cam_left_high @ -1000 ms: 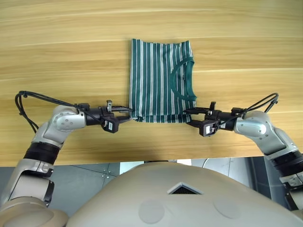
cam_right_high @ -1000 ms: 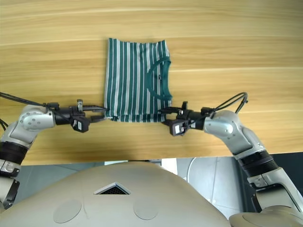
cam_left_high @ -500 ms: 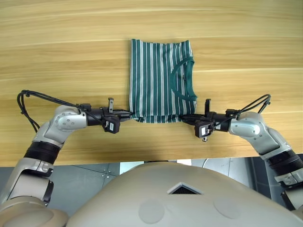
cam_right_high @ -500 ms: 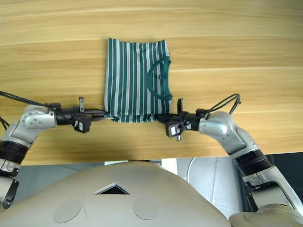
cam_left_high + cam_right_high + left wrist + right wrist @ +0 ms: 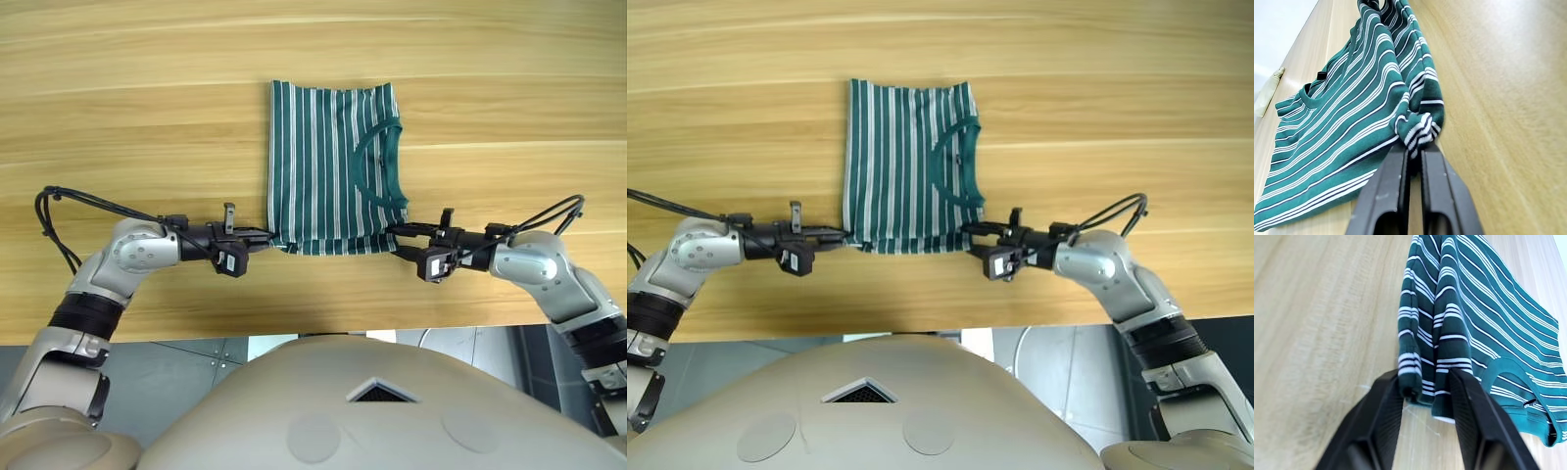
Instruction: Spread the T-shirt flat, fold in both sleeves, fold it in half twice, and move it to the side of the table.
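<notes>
The green-and-white striped T-shirt (image 5: 331, 166) lies folded into a narrow upright rectangle mid-table, its collar toward the right edge. At the shirt's near left corner, my left gripper (image 5: 268, 235) is shut on the hem; the left wrist view shows the fingers (image 5: 1393, 171) pinching bunched fabric (image 5: 1352, 93). My right gripper (image 5: 396, 233) is at the near right corner and stands open. In the right wrist view its fingers (image 5: 1386, 396) straddle the folded edge of the shirt (image 5: 1488, 303) with a gap still between them.
The wooden table (image 5: 118, 117) stretches wide to both sides of the shirt and behind it. Its front edge (image 5: 196, 338) runs just below both forearms. Black cables (image 5: 59, 211) loop off the left arm.
My right gripper was closed at the shirt's near right corner half a second ago, then drew back slightly to the right. The left gripper and the shirt have stayed in place.
</notes>
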